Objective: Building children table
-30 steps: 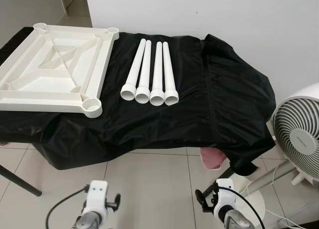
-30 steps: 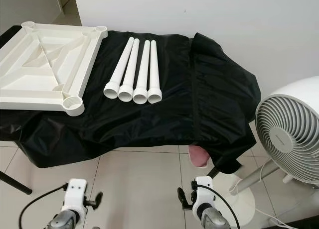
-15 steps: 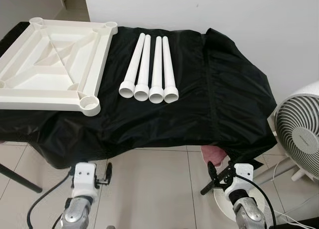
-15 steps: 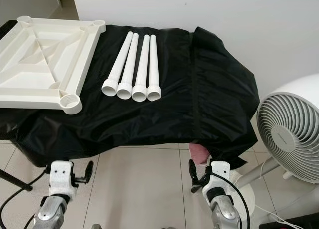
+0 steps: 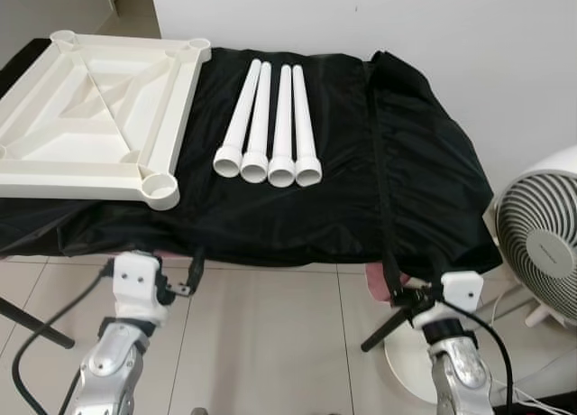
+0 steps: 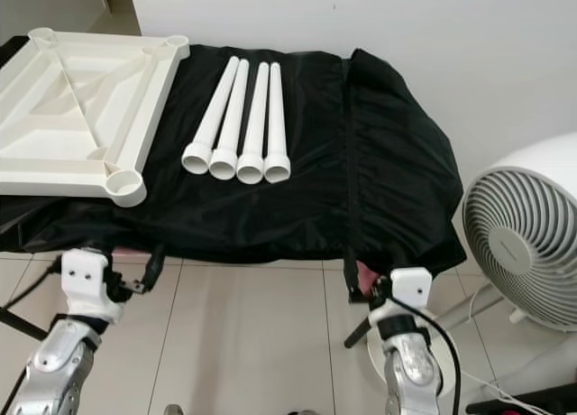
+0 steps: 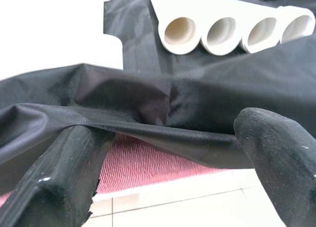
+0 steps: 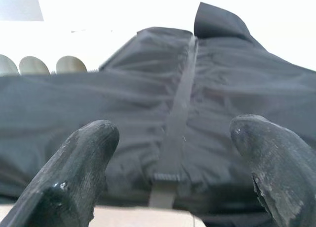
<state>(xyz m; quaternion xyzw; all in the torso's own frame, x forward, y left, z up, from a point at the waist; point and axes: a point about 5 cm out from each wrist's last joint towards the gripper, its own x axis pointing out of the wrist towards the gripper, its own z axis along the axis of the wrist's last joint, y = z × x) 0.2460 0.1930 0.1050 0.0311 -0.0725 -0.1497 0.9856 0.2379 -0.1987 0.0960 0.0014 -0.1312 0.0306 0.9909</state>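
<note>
A white tabletop [image 5: 90, 117] lies upside down on the left of a black cloth [image 5: 406, 180], with round sockets at its corners. Beside it, several white tube legs [image 5: 270, 117] lie side by side, wide open ends towards me. My left gripper [image 5: 193, 269] is open, just below the cloth's front edge and under the tabletop's near corner. In the left wrist view the left gripper [image 7: 163, 172] faces the cloth hem, with the legs' open ends [image 7: 237, 32] above. My right gripper [image 5: 386, 305] is open at the cloth's hanging front right part. Its wrist view shows the right gripper [image 8: 173, 163] facing a seam.
A white floor fan [image 5: 541, 244] stands at the right, close to my right arm. Something pink [image 5: 377, 281] shows under the cloth. A black stand leg [image 5: 32, 329] slants across the tiled floor at the left. A white wall backs the table.
Both arms have risen from lower down to the cloth's front edge, the left below the tabletop's corner and the right at the hanging cloth. The camera view shifted slightly.
</note>
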